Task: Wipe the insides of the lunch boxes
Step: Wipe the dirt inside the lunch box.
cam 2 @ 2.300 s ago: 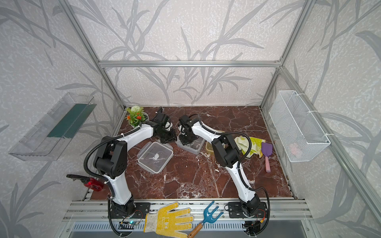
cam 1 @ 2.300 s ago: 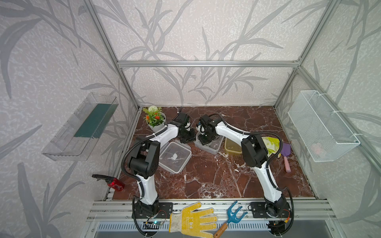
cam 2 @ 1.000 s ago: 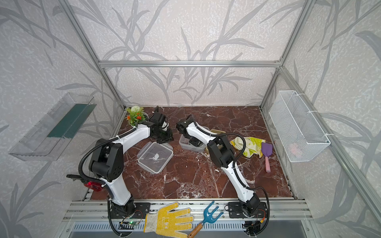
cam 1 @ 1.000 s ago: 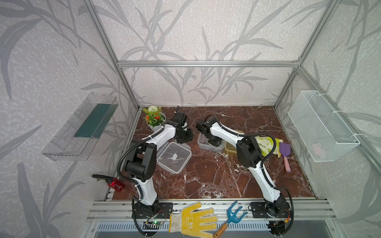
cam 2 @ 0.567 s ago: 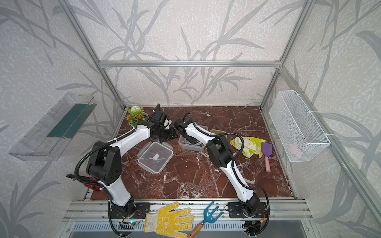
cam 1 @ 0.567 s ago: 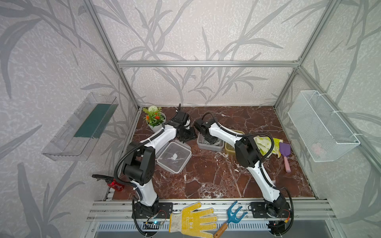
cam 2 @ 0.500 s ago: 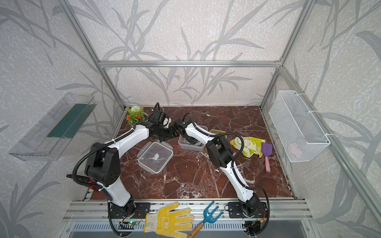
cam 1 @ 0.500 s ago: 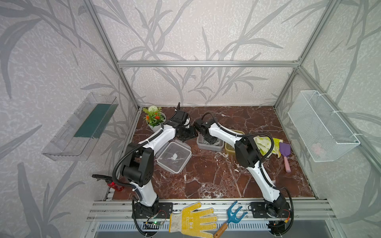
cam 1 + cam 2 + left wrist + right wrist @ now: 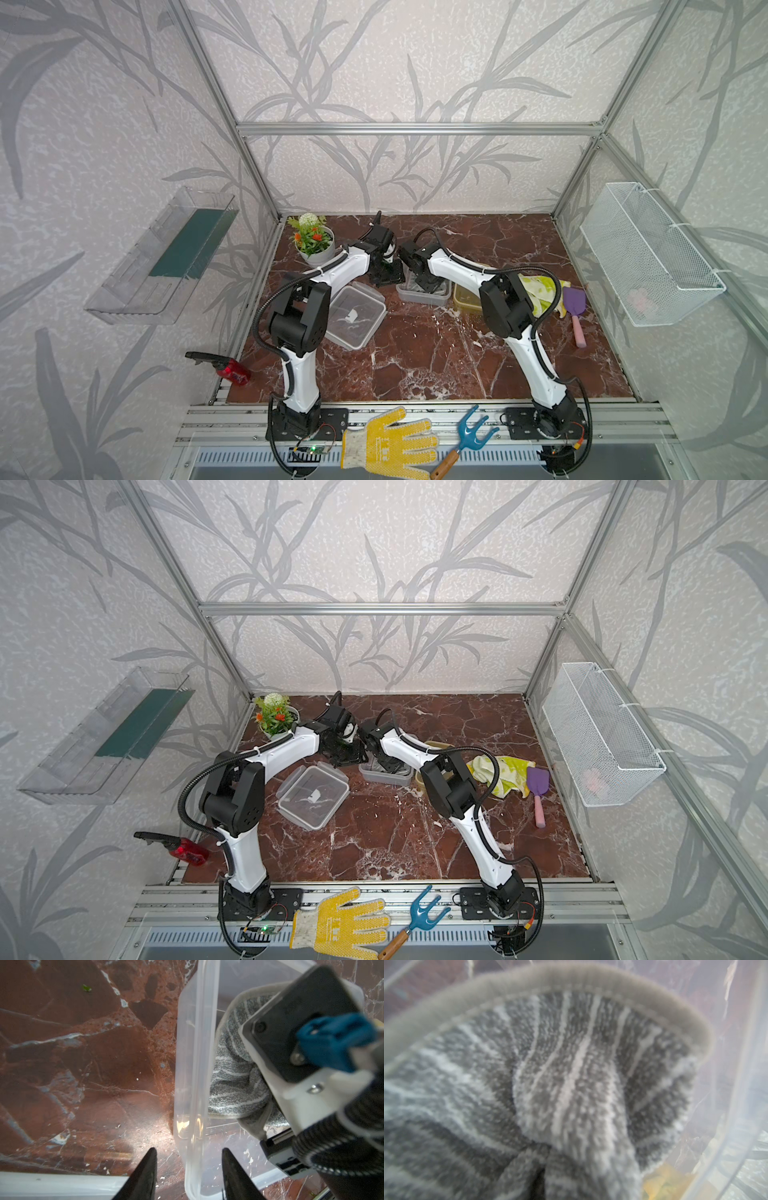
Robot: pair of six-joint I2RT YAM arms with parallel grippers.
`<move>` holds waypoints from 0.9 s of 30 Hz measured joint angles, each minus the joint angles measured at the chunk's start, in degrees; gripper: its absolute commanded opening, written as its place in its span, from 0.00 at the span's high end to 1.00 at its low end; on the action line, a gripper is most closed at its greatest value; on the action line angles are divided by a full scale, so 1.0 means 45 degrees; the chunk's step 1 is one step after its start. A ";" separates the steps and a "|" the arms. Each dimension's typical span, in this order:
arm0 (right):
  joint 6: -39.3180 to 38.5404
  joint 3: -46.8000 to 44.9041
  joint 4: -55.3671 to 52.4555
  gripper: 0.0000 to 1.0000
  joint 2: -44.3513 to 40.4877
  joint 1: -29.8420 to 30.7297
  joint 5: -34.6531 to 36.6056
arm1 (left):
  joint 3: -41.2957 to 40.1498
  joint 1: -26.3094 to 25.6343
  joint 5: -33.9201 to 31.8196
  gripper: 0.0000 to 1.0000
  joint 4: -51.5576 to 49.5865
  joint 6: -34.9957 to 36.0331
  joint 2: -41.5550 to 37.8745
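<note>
The clear greyish lunch box (image 9: 444,297) (image 9: 405,780) stands open mid-table, and its lid (image 9: 353,313) (image 9: 311,796) lies to the left in both top views. My right gripper (image 9: 430,286) (image 9: 390,766) reaches down inside it, shut on a grey striped cloth (image 9: 571,1084) (image 9: 234,1076) that buries its fingers. My left gripper (image 9: 189,1153) (image 9: 392,276) is open at the box's left end. Its two jaws straddle the box's rim (image 9: 196,1064) without pinching it. The amber lunch box (image 9: 465,297) sits just right of the clear one, partly behind my right arm.
A flower pot (image 9: 313,245) stands at the back left. A yellow-green cloth (image 9: 540,286) and a purple scoop (image 9: 575,307) lie to the right. A red spray bottle (image 9: 226,368) lies off the left edge. A glove (image 9: 388,442) and a rake (image 9: 463,440) rest on the front rail.
My left gripper has opened and edged right, up to the clear box's left rim. The right gripper stays in the box with the cloth, but has shifted and turned.
</note>
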 measured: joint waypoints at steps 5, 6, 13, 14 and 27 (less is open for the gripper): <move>0.0053 -0.0194 0.0160 0.96 0.0000 -0.0112 0.0748 | 0.0986 -0.0068 -0.0447 0.86 -0.0534 0.0073 0.1015; 0.0073 -0.0204 0.0199 0.96 0.0000 -0.0151 0.0899 | 0.1185 -0.0068 -0.0452 0.88 -0.0544 0.0141 0.1219; 0.0126 -0.0321 0.1175 0.96 -0.0005 -0.0321 0.2079 | 0.1404 -0.0277 -0.0733 0.89 -0.0641 0.0345 0.1370; 0.0141 -0.0321 0.1302 0.96 0.0000 -0.0311 0.2176 | 0.1404 -0.0296 -0.0792 0.89 -0.0661 0.0355 0.1370; 0.1933 0.2001 0.1214 0.96 0.0500 -0.0418 -0.0685 | 0.1817 -0.0121 -0.1394 0.89 -0.1389 0.0408 0.1355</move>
